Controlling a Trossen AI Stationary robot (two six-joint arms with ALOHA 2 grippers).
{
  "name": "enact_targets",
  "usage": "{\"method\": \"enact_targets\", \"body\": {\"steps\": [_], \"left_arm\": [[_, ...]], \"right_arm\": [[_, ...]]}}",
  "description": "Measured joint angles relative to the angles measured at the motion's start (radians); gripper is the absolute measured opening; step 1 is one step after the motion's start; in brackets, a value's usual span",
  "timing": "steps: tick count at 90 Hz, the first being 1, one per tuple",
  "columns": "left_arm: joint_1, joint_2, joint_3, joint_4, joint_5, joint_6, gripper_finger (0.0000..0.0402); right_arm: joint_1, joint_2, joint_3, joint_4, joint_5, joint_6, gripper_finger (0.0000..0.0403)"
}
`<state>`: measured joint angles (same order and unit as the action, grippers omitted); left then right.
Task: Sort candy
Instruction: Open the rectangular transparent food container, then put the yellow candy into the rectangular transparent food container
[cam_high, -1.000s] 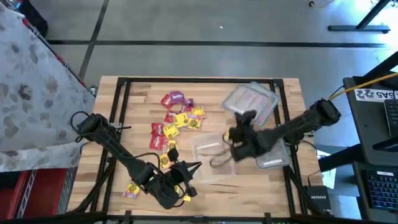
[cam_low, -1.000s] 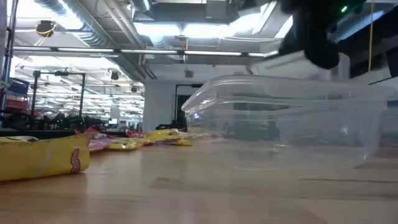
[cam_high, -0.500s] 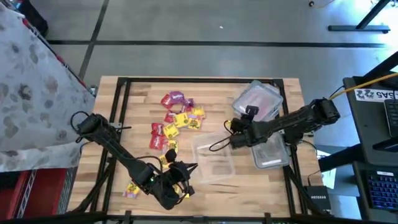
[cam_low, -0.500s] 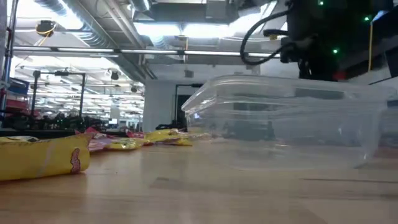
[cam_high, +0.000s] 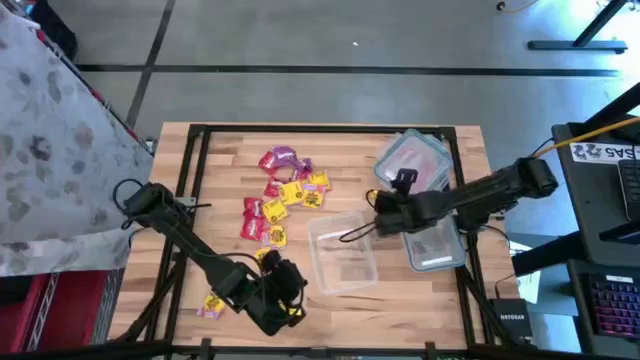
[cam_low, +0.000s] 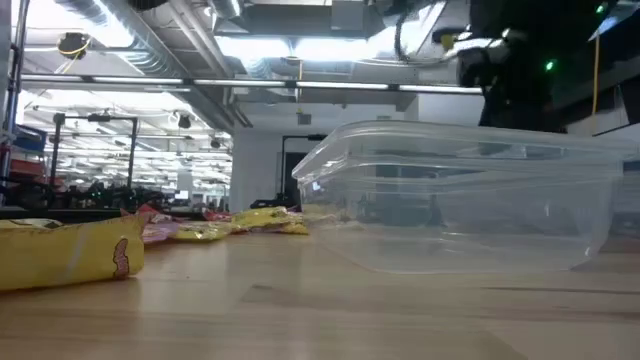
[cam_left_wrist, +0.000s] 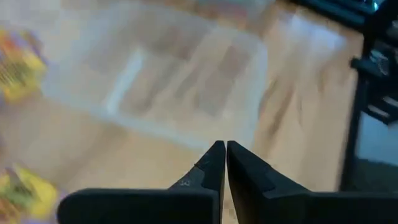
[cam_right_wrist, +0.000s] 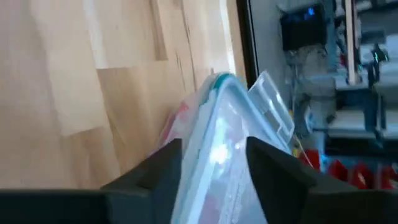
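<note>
Both arms reach in over the wooden table (cam_high: 220, 150), left low at the near edge, right stretched in from the side.

The left gripper (cam_left_wrist: 225, 152) has its fingers pressed together on nothing, pointing at the empty clear tub (cam_high: 343, 253) just ahead of it; a yellow sweet (cam_high: 212, 303) lies behind it near the edge. The main candy (cam_high: 283, 190) is scattered well beyond it, toward the far side. The right arm lies nearly flat, its elbow out past the table's edge. The right gripper (cam_right_wrist: 211, 155) has its fingers on either side of the lidded container's rim; a second tub (cam_high: 434, 243) lies under its forearm.
</note>
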<state>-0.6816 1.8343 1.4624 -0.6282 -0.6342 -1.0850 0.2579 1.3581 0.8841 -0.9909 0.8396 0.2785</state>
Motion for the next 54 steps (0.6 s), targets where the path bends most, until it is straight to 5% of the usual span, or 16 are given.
{"method": "enact_targets", "body": {"steps": [27,54], "left_arm": [[-0.073,0.0,0.0,-0.123,0.216,-0.225,0.0029],[-0.131,0.1,0.0,-0.202,0.199,-0.138,0.0139]], "right_arm": [[0.247,-0.242,0.0,0.271,-0.17,-0.023,0.0199],[0.565,-0.177,-0.065,0.792,-0.177,-0.19,0.0176]]}}
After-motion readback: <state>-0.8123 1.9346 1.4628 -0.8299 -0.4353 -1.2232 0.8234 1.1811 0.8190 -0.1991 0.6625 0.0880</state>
